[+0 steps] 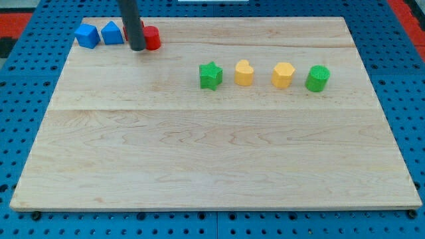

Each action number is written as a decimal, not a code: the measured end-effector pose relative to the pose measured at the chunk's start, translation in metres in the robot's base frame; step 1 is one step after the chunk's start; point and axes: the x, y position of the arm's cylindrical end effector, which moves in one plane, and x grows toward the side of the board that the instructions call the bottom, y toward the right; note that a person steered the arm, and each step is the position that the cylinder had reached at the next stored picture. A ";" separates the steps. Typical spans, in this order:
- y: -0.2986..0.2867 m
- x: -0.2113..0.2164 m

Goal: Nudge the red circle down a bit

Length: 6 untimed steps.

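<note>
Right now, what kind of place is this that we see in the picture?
Probably a robot test bench in a lab: a wooden board lies on a blue pegboard surface, small coloured blocks such as the green star sit on it, and my tip touches the red block.

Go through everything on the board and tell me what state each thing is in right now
My tip: on the board at the view's top left, in front of the red block.
Red block: partly hidden behind the rod, shape unclear.
Blue blocks: side by side, left of the rod.
Green star: starts a spaced row.
Yellow heart: apart from neighbours.
Yellow block: apart from neighbours.
Green cylinder: ends the row, upright.
</note>
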 end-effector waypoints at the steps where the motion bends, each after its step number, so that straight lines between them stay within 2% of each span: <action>1: 0.012 -0.012; 3: 0.061 -0.019; 4: 0.103 -0.020; 5: 0.161 -0.071; 6: 0.137 -0.089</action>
